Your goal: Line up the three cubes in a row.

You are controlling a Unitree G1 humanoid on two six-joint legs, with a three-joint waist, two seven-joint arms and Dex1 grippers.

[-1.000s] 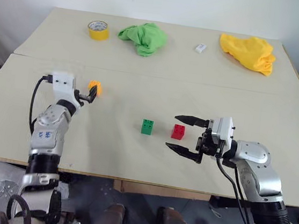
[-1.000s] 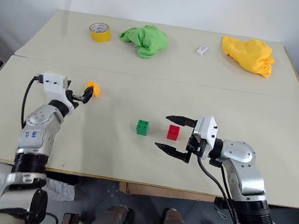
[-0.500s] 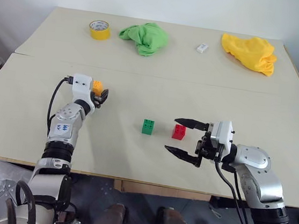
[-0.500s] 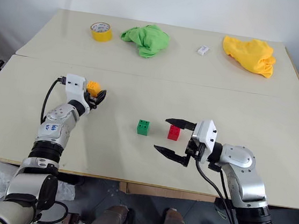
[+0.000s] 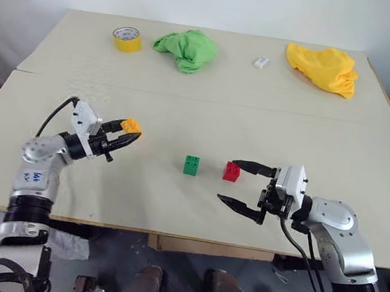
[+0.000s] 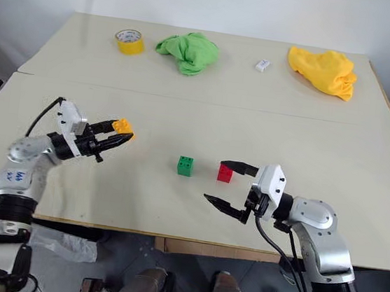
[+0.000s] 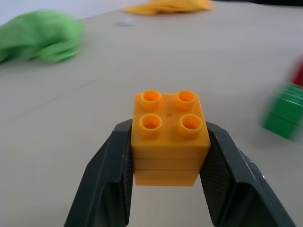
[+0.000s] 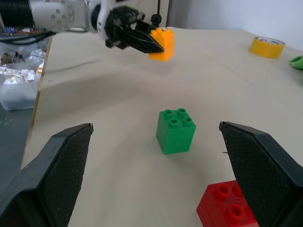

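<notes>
The orange-yellow cube (image 7: 169, 137) sits studs-up between the two black fingers of my left gripper (image 5: 129, 133), which is shut on it at the left of the table and points right. It seems held slightly above the tabletop. The green cube (image 5: 192, 165) and the red cube (image 5: 232, 171) stand side by side on the table's middle, a small gap between them. My right gripper (image 5: 228, 181) is open and points left. Its far finger reaches over the edge of the red cube without touching it.
Along the far side of the table (image 5: 302, 130) lie a yellow tape roll (image 5: 127, 39), a green cloth (image 5: 187, 48), a small white block (image 5: 261, 62) and a yellow cloth (image 5: 324, 68). A seam crosses the table in front of them.
My left gripper has shut on the orange-yellow cube, swung round to point right and drawn back toward me with it. The right gripper stays open, barely shifted.
</notes>
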